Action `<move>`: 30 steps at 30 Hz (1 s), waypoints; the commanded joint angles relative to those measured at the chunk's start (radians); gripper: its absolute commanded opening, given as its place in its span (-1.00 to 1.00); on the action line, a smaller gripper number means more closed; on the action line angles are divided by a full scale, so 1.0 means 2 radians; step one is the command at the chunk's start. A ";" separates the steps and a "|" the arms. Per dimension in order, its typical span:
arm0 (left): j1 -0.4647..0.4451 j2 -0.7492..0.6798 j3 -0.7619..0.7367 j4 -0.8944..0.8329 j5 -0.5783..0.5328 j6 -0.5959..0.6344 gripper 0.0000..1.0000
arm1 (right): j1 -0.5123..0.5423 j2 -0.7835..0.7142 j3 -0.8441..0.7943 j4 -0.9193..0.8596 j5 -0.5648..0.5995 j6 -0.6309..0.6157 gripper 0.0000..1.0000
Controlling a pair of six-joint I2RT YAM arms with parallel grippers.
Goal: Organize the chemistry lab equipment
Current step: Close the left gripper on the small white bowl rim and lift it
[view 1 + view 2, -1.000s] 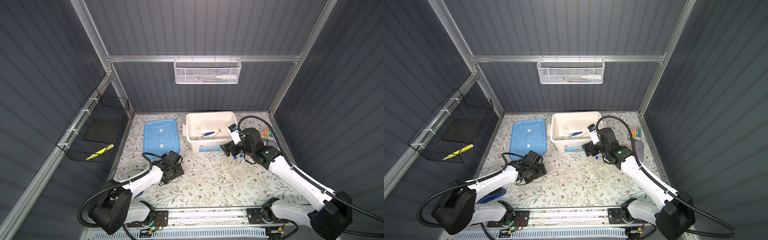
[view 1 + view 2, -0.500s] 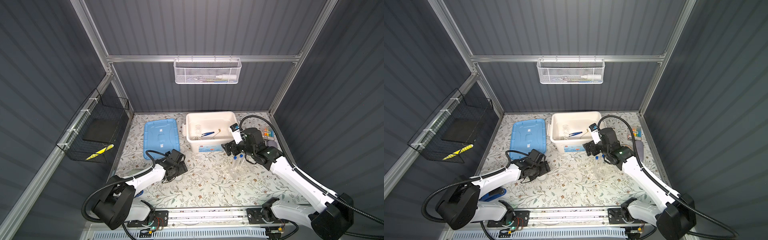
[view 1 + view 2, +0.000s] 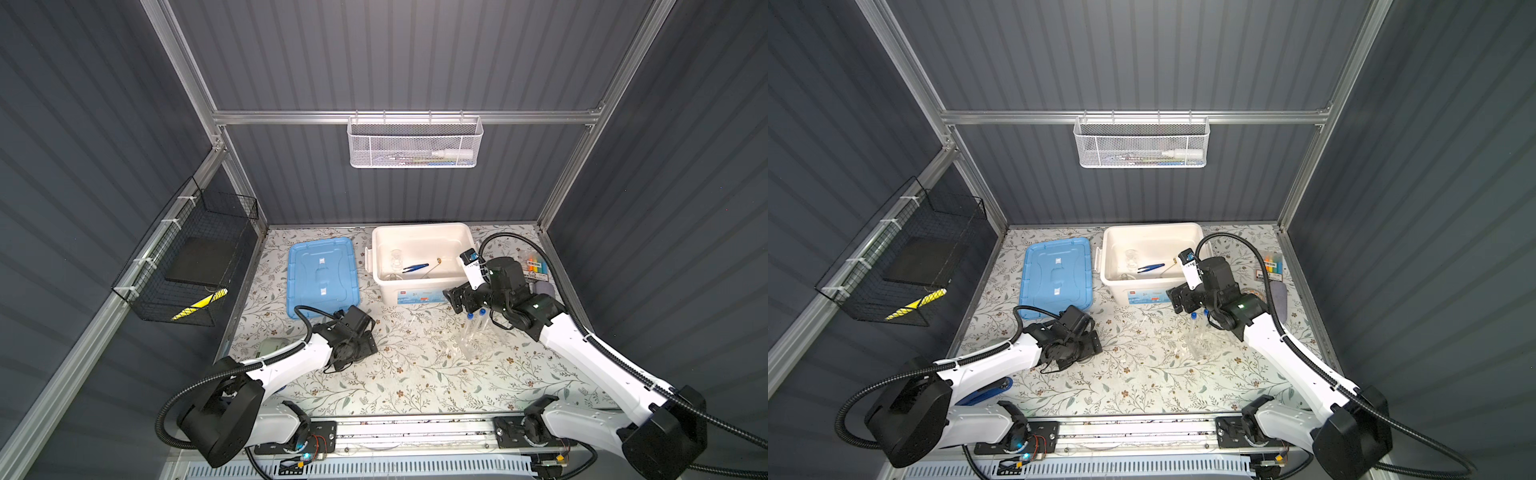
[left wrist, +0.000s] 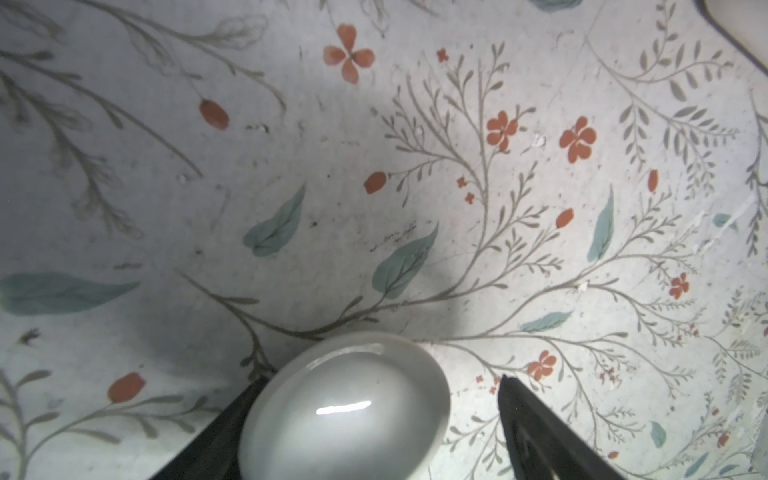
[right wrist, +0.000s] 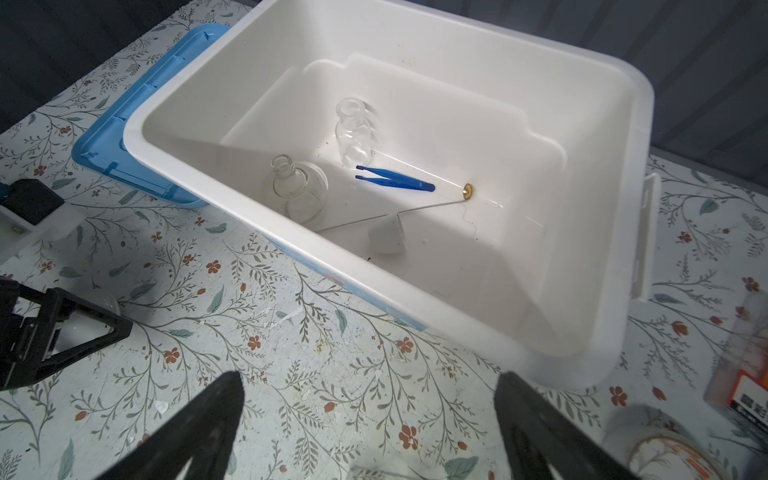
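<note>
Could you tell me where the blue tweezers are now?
In both top views, the blue tweezers lie inside the white bin at the back of the table, between a glass bottle and the brass-tipped rod.

There are two clear glass bottles, one pair of blue tweezers, one brass-tipped rod and one small white cup. One white bin and one blue lid are in view. One white dish shows, and two blue-capped test tubes can be counted.
</note>
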 commanded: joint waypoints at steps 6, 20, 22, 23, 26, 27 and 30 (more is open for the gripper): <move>-0.002 -0.026 0.001 -0.070 -0.030 -0.009 0.84 | -0.004 -0.002 0.001 -0.016 0.014 -0.001 0.93; -0.002 0.002 0.072 -0.130 -0.074 0.114 0.99 | -0.011 -0.016 0.003 -0.009 0.049 0.015 0.98; -0.002 0.012 0.085 -0.145 -0.077 0.130 1.00 | -0.014 -0.031 0.001 -0.010 0.053 0.018 0.98; -0.002 0.016 0.092 -0.154 -0.078 0.137 0.99 | -0.017 -0.033 0.000 -0.010 0.056 0.020 0.98; -0.005 0.023 0.100 -0.163 -0.079 0.145 0.99 | -0.022 -0.038 -0.002 -0.010 0.058 0.026 0.98; -0.006 0.023 0.099 -0.162 -0.079 0.145 0.99 | -0.024 -0.038 -0.002 -0.012 0.058 0.028 0.98; -0.007 0.024 0.096 -0.160 -0.078 0.144 0.99 | -0.027 -0.040 -0.002 -0.015 0.062 0.032 0.98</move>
